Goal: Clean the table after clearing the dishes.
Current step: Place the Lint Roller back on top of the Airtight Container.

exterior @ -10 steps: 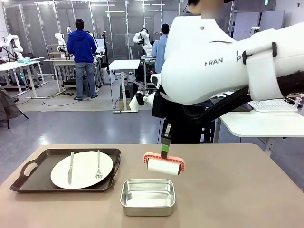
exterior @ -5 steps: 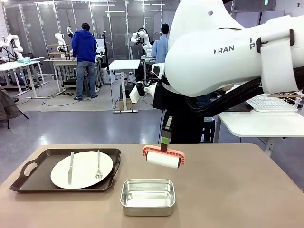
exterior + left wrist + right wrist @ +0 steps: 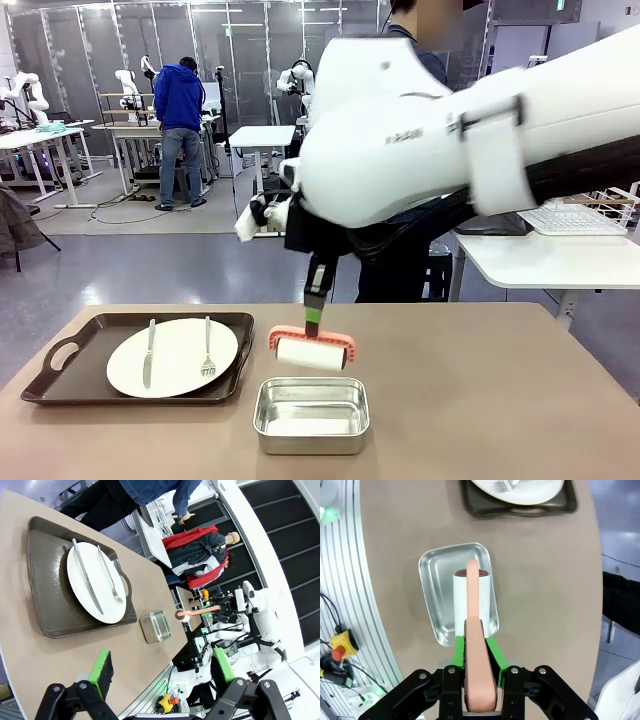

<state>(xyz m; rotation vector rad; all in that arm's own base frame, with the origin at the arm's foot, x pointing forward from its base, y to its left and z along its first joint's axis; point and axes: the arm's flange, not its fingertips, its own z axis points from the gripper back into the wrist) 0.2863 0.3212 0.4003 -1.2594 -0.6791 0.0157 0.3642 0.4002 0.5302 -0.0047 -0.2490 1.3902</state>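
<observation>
My right gripper [image 3: 314, 318] is shut on the coral handle of a lint roller [image 3: 311, 352], whose white roll hangs just above the far rim of a small steel pan [image 3: 312, 414]. In the right wrist view my right gripper [image 3: 478, 651] clamps the roller's handle [image 3: 472, 625] over the pan [image 3: 436, 595]. On the left of the beige table [image 3: 500, 400], a white plate [image 3: 175, 362] with a knife and a fork lies on a dark handled tray [image 3: 70, 372]. My left gripper [image 3: 162, 667] is open and empty, off to the side of the plate [image 3: 100, 587] and the tray [image 3: 47, 580].
A person in dark clothes [image 3: 400, 270] stands at the far side behind my right arm. A white side table [image 3: 560, 260] with a keyboard is at the right. The table's right half is bare. In the right wrist view an aluminium frame with a yellow stop button [image 3: 340, 647] lies beside the table.
My right arm has swung left, carrying the lint roller from over the far right part of the pan to over its far rim. The left gripper has stayed open.
</observation>
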